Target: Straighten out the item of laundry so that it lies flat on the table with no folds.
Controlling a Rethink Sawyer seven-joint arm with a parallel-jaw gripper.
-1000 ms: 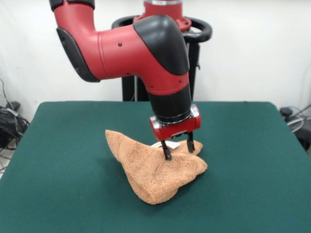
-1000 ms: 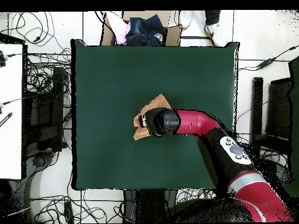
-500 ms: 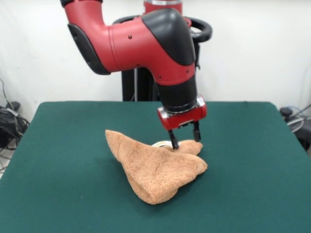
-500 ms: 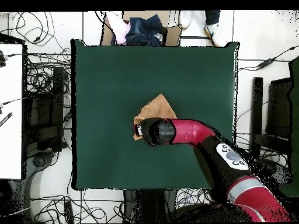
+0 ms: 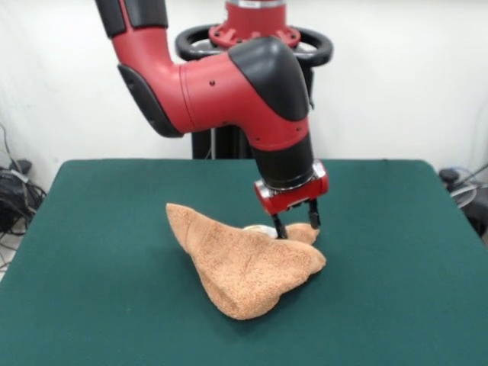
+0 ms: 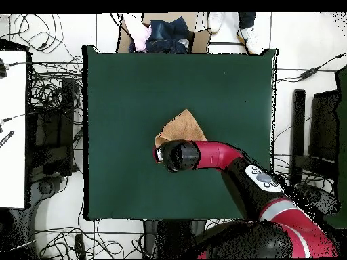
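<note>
Lighting was bright, even and diffuse; the arm (image 5: 229, 84) showed soft glare, and a faint shadow lay under the towel (image 5: 248, 263).

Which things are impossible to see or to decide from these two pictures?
- Overhead view: the arm's wrist covers the gripper and the near edge of the towel.
- Front view: the towel's folds hide its underside and its woven bands.
- Front view: whether the gripper fingertips touch the towel; the heap is right behind them.
- Front view: the white bit beside the gripper is too small to identify.
- Front view: the table's near edge is cut off.
</note>
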